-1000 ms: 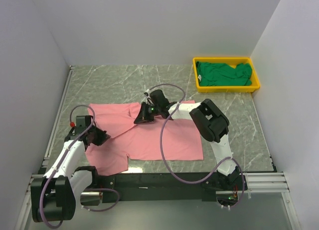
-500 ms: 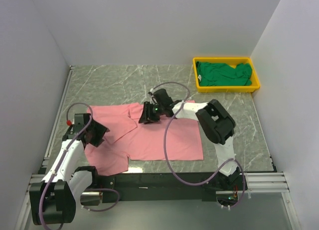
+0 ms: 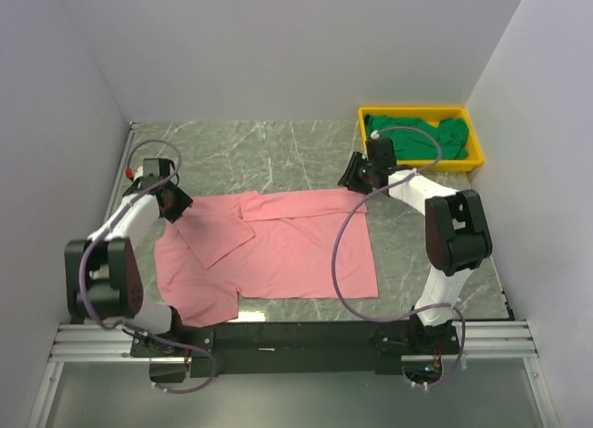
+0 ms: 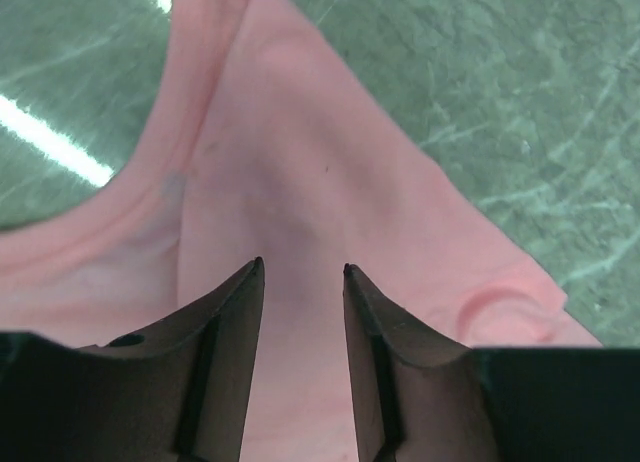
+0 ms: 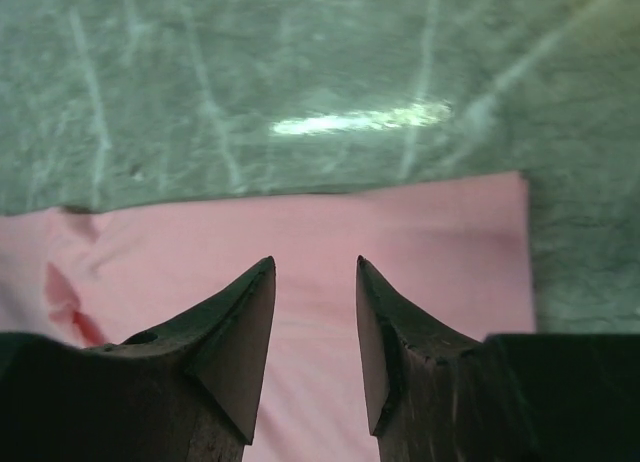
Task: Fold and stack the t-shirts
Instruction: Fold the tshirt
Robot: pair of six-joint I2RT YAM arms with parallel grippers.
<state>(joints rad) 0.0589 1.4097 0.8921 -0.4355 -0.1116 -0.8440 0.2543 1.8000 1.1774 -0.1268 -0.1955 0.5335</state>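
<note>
Two shirts in play.

Top view: the pink t-shirt (image 3: pixel 278 252) is lying spread on the marble table (image 3: pixel 278 145), with a flap folded inward near its left side. The dark green t-shirt (image 3: pixel 417 136) is sitting bunched in the yellow tray (image 3: pixel 422 163) at the far right. The left gripper (image 3: pixel 178 207) is hanging at the pink shirt's far-left corner and the right gripper (image 3: pixel 351 179) at its far-right corner, well apart from each other.

Left wrist view: the fingers (image 4: pixel 225 332) are standing spread over a soft ridge of pink cloth, pinching nothing. Judgement: it should be dropping straight onto that ridge, so the cloth is going fully between the pads before they close.

Right wrist view: the fingers (image 5: pixel 235 332) are likewise parted and empty, pointing at the far hem near the corner. Judgement: both grippers should be closing at matching points along the far edge, then lifting together and keeping the hem taut, so the fold is landing square.
</note>
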